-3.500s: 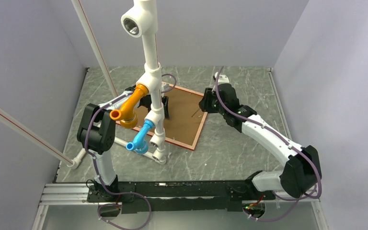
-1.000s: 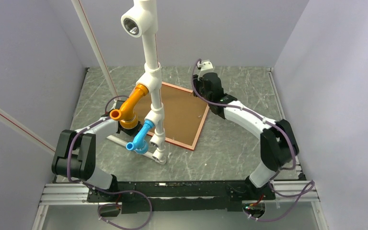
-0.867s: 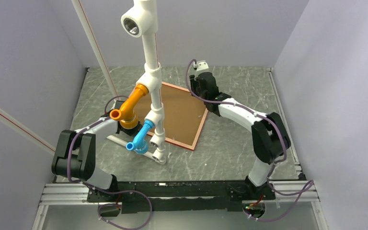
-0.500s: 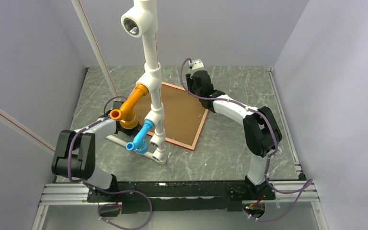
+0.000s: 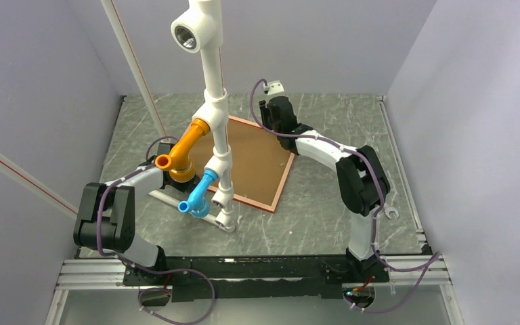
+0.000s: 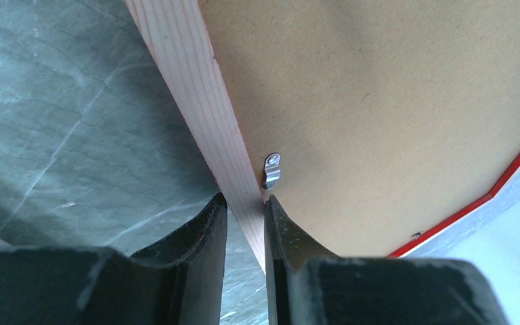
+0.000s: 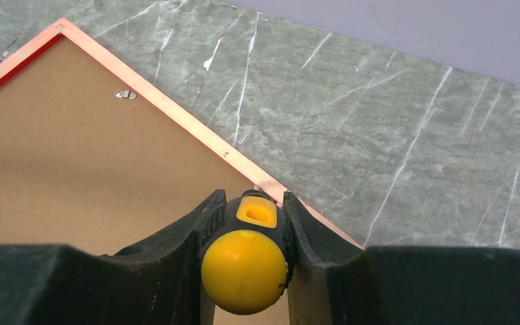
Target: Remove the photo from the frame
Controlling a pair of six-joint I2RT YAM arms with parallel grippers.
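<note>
The red frame (image 5: pixel 279 183) lies face down on the table. Its brown backing board (image 5: pixel 254 159) covers the photo, which is hidden. My left gripper (image 6: pixel 244 204) is shut on the pale wooden front edge of the frame (image 6: pixel 196 88), beside a metal clip (image 6: pixel 271 170). In the top view it (image 5: pixel 174 177) sits behind the orange fitting. My right gripper (image 7: pixel 252 203) is shut on a yellow-and-black screwdriver (image 7: pixel 247 264), at the frame's far edge (image 7: pixel 176 112) near its far corner (image 5: pixel 275 128). The backing (image 7: pixel 74 169) fills the left of that view.
A white pipe stand (image 5: pixel 215 115) with an orange fitting (image 5: pixel 186 145) and a blue fitting (image 5: pixel 200 193) rises in front of the frame's left half. Another metal clip (image 7: pixel 126 95) sits on the far edge. Grey walls enclose the marble table (image 5: pixel 338 115).
My right gripper has swung left and farther back along the frame's far edge to the corner. My left gripper has gone from above the backing to the frame's front edge and stays there.
</note>
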